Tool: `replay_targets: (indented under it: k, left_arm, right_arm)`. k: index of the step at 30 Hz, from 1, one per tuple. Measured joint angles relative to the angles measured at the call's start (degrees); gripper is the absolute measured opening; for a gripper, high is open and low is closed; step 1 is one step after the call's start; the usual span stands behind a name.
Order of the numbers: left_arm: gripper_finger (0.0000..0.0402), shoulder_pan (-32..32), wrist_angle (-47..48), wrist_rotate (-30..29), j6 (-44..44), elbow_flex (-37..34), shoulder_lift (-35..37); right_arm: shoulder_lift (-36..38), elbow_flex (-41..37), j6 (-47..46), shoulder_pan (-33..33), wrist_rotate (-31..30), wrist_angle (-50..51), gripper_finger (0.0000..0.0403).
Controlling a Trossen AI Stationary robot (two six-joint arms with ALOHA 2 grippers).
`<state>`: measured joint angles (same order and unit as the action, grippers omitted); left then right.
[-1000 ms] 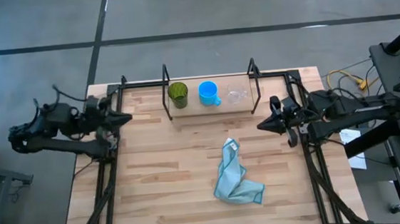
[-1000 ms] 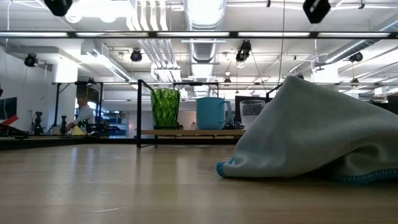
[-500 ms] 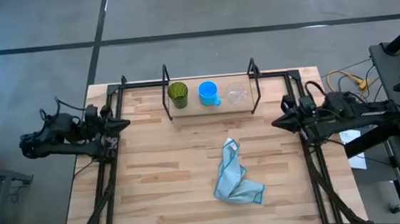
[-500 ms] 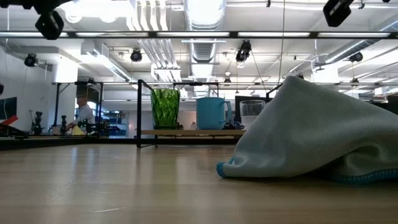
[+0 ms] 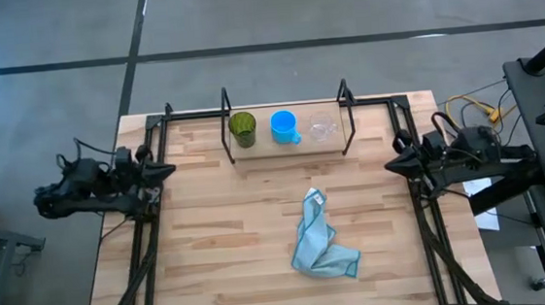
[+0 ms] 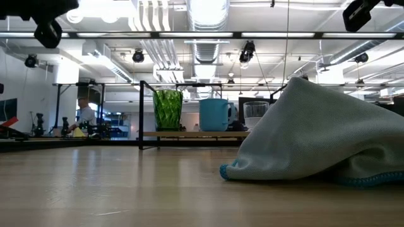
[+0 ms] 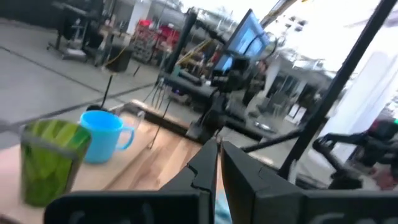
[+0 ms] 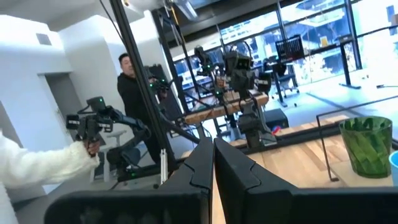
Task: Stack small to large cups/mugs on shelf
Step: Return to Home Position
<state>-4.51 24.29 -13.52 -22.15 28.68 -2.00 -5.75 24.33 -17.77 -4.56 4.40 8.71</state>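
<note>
The left gripper [image 5: 167, 168] sits at the left edge of the table [image 5: 220, 225] and the right gripper [image 5: 389, 166] at its right edge. Each is over one of the black side rails [image 5: 142, 250] and points inward, with its fingers pressed together on nothing. Between them the middle of the table lies open from rail to rail. The shelf [image 5: 262, 145] runs along the far edge, well apart from both grippers. On it, from left to right in the high view, stand the green cup [image 5: 242, 129], the blue mug [image 5: 283, 125] and the glass [image 5: 322, 129]. All three are upright in one row, near each other but not touching, and the mug's handle is turned toward the glass. The only thing on the open wood is the cloth [image 5: 320, 236]. It lies crumpled on the near half, a little right of centre, well apart from the shelf and from both grippers. In the low view it bulks close to the camera and hides the shelf's right end. The table is light planked wood. The shelf is a narrow pale board between thin black metal uprights [image 6: 141, 113]. The green cup is ribbed, translucent and flared at the rim, and the mug is smooth and opaque. The glass is clear and the shortest of the three. The cloth is light blue woven fabric with a stitched darker hem. Beyond the table, in the right wrist view, a person [image 8: 134, 93] in dark clothes stands among other rigs.
</note>
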Motion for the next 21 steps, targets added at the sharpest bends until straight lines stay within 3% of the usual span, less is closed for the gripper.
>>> replay_targets:
  k: [9, 21]
  left_arm:
    - [0.0008, 0.0, -9.36, -0.34, 1.05, -5.03, 0.45]
    - [0.0008, 0.0, -20.94, 0.15, -0.12, -14.71, 0.52]
  right_arm:
    - [5.82, -3.94, 0.25, 0.0, -0.4, 1.47, 0.0009]
    - [5.7, -10.2, -2.22, -0.02, -1.64, -0.58, 0.0009]
